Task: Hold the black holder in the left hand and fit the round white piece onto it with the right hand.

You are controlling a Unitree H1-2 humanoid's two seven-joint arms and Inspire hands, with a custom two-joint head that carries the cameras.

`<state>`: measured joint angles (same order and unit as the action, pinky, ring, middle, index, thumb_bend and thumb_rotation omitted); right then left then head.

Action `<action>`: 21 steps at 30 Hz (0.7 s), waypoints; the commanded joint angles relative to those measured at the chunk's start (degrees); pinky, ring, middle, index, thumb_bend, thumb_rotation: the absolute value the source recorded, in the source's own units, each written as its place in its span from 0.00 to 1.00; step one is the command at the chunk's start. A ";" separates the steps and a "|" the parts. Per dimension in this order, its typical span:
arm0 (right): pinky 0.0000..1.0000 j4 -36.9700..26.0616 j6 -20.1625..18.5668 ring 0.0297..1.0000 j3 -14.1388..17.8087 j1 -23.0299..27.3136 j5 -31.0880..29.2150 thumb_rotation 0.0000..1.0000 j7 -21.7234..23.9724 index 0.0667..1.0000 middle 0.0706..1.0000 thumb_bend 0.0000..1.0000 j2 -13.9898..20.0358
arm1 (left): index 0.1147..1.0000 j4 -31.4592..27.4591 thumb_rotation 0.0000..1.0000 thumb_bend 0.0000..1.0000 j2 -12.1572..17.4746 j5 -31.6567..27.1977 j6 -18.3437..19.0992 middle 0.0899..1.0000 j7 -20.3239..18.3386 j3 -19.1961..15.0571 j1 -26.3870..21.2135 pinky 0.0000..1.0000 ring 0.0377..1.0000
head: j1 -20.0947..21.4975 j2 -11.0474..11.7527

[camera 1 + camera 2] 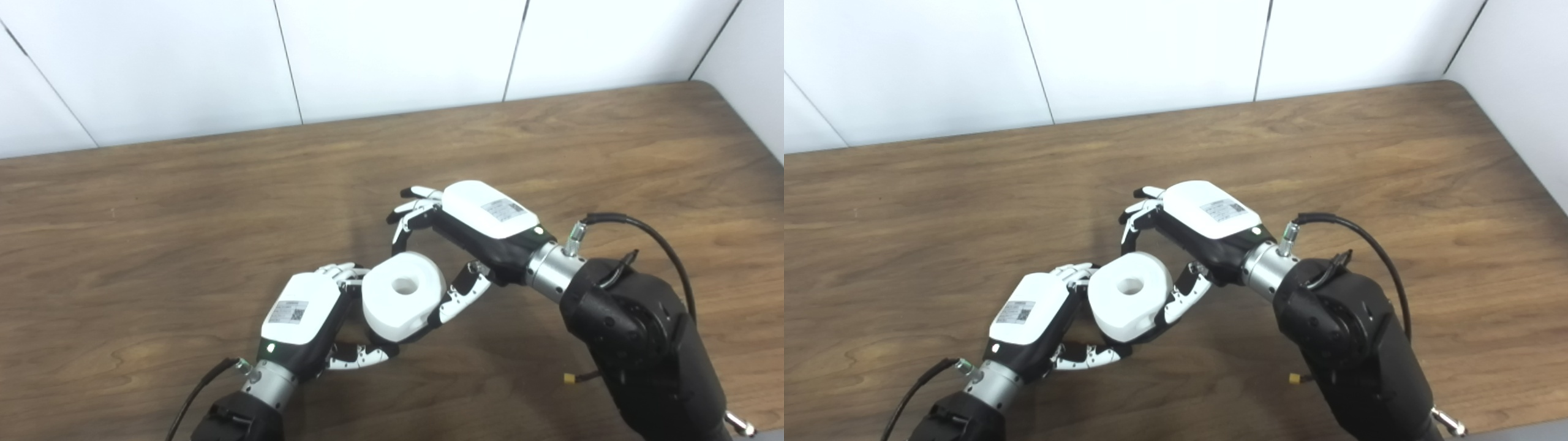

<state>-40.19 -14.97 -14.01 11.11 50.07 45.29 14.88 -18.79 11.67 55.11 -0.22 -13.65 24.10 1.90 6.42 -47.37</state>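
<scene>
Above a brown wooden table (184,214), the thick round white piece with a centre hole (401,294) sits between the right hand (465,245), fingers curled around its rim, and the left hand (318,318), fingers cupping beneath. The black holder is hidden. The piece looks rigid, smooth, likely slippery; its rim seems the surest hold.

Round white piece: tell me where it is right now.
In both eye views the round white piece sits low and centre above the table, between the left hand and the right hand.

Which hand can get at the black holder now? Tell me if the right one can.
Probably not. No black holder shows; the round white piece sits between the left hand and right hand, covering whatever lies beneath it.
</scene>
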 commanded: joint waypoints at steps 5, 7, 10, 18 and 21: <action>0.81 -0.85 1.00 0.94 0.08 0.73 0.40 0.14 -0.80 0.44 0.81 0.52 0.53 | 0.42 -0.66 0.06 0.52 0.43 0.19 0.25 0.77 -1.40 0.11 -0.11 0.84 0.84 | 0.22 -0.30; 0.82 -0.91 0.92 0.94 0.10 0.78 0.28 0.14 -0.56 0.44 0.81 0.52 0.65 | 0.42 -0.81 0.06 0.52 0.45 -0.06 0.29 0.77 -1.56 0.04 -0.05 0.84 0.85 | 0.23 -0.30; 0.82 -0.98 0.87 0.94 0.15 0.84 0.36 0.14 -0.52 0.44 0.80 0.52 0.68 | 0.42 -0.81 0.06 0.52 0.45 0.04 0.20 0.77 -1.52 0.02 -0.05 0.84 0.85 | 0.23 -0.30; 0.81 -2.00 -0.35 0.93 0.89 1.87 0.07 0.14 0.07 0.44 0.80 0.52 0.27 | 0.42 -0.42 0.06 0.52 0.38 0.07 -0.03 0.77 -1.23 0.04 -0.09 0.84 0.84 | 0.08 0.02; 0.78 -2.70 -1.47 0.93 1.64 2.72 -0.89 0.14 0.54 0.44 0.80 0.52 -0.06 | 0.42 -0.15 0.05 0.52 0.29 -0.04 0.04 0.77 -1.24 0.04 -0.16 0.84 0.85 | 0.02 0.14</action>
<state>-40.42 -15.81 -13.40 11.50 49.77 46.14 14.89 -18.89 11.66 55.09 -0.26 -13.90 23.95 1.90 6.42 -47.29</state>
